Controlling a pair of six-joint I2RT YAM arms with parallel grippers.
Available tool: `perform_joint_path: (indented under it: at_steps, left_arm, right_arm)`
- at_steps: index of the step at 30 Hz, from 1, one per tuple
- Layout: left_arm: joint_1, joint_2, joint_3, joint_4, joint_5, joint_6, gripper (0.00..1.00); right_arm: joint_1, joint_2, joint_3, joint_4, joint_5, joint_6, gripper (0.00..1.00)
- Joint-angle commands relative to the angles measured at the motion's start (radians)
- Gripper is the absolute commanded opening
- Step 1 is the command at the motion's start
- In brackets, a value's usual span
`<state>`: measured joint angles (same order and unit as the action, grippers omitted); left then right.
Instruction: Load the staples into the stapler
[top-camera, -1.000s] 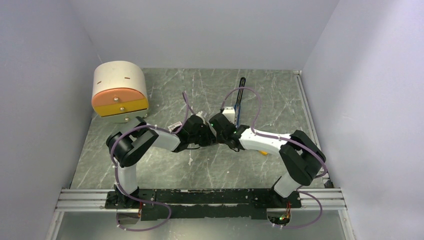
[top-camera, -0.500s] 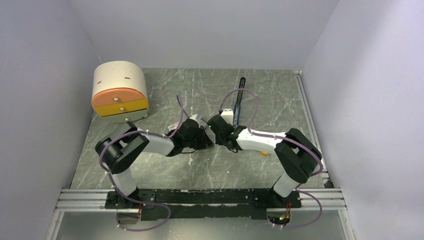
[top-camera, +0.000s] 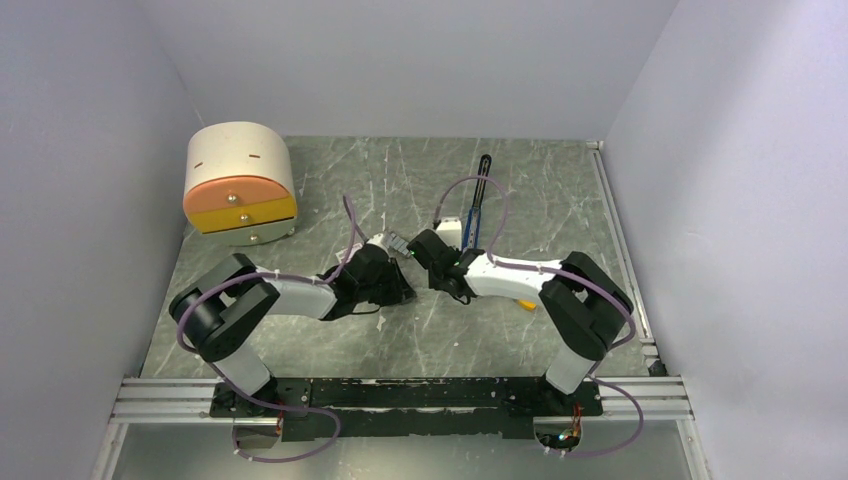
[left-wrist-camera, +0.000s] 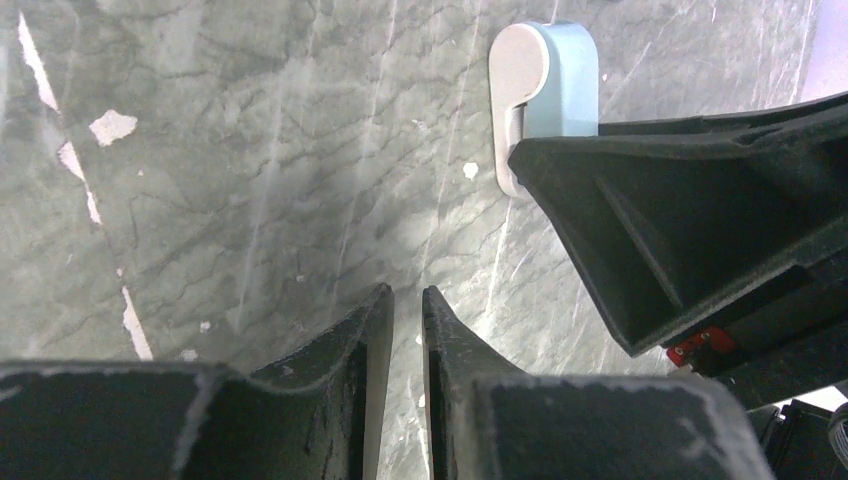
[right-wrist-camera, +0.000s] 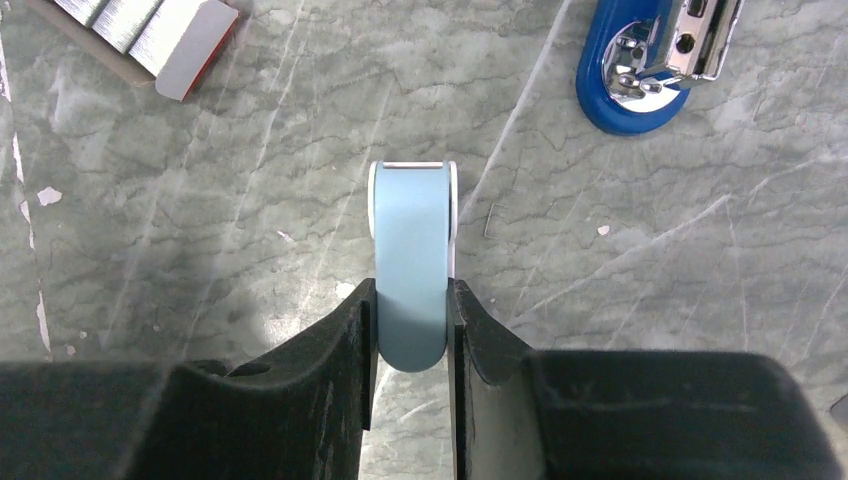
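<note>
The right gripper (right-wrist-camera: 412, 292) is clamping a pale-blue piece (right-wrist-camera: 412, 235), the left gripper (left-wrist-camera: 406, 305) is hanging barely parted and empty, while the staples (right-wrist-camera: 115, 18) are sitting boxed nearby and the open stapler (right-wrist-camera: 640, 70), toward the far edge of the table (top-camera: 300, 330), is awaiting loading.

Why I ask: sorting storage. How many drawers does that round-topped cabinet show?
3: a peach drawer above a yellow drawer above a grey-green drawer, on the cabinet front at the table's far-left corner. Lower ones may be hidden.
</note>
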<state>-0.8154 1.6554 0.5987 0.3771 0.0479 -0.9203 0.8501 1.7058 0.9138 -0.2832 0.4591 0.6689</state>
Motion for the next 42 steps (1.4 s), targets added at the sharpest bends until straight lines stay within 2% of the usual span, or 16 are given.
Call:
perform_joint_path:
  at_steps: [1, 7, 13, 16, 21, 27, 31, 37, 39, 42]
  left_arm:
    - [-0.005, -0.027, -0.032, -0.043, -0.042, 0.025, 0.24]
    - [-0.006, -0.079, -0.041, -0.078, -0.046, 0.042, 0.24]
    - [-0.006, -0.134, -0.053, -0.119, -0.115, 0.061, 0.25]
    - [-0.005, -0.161, -0.058, -0.137, -0.139, 0.070, 0.25]
    - [-0.003, -0.230, -0.057, -0.186, -0.174, 0.092, 0.25]
    - [-0.002, -0.278, -0.070, -0.217, -0.198, 0.100, 0.26]
    - [-0.001, -0.298, -0.091, -0.228, -0.204, 0.095, 0.26]
    - [-0.001, -0.325, -0.101, -0.240, -0.212, 0.095, 0.27]
    - [-0.001, -0.327, -0.102, -0.241, -0.214, 0.096, 0.26]
    - [-0.001, -0.327, -0.100, -0.244, -0.217, 0.098, 0.27]
  right_arm:
    - [-0.007, 0.170, -0.067, -0.001, -0.123, 0.045, 0.19]
    - [-0.018, 0.070, 0.036, -0.094, -0.060, 0.027, 0.32]
    - [-0.032, 0.000, 0.076, -0.101, -0.054, -0.016, 0.58]
    - [-0.035, -0.006, 0.046, -0.054, -0.080, -0.024, 0.66]
    - [-0.036, 0.018, 0.030, -0.035, -0.094, -0.016, 0.65]
    - [-0.036, 0.074, 0.063, -0.058, -0.086, -0.014, 0.51]
    - [-0.036, 0.061, 0.080, -0.079, -0.069, -0.029, 0.56]
    - [-0.036, -0.062, 0.110, -0.109, -0.038, -0.063, 0.63]
    - [-0.036, -0.086, 0.124, -0.122, -0.023, -0.066, 0.63]
    - [-0.036, -0.108, 0.136, -0.133, -0.007, -0.072, 0.56]
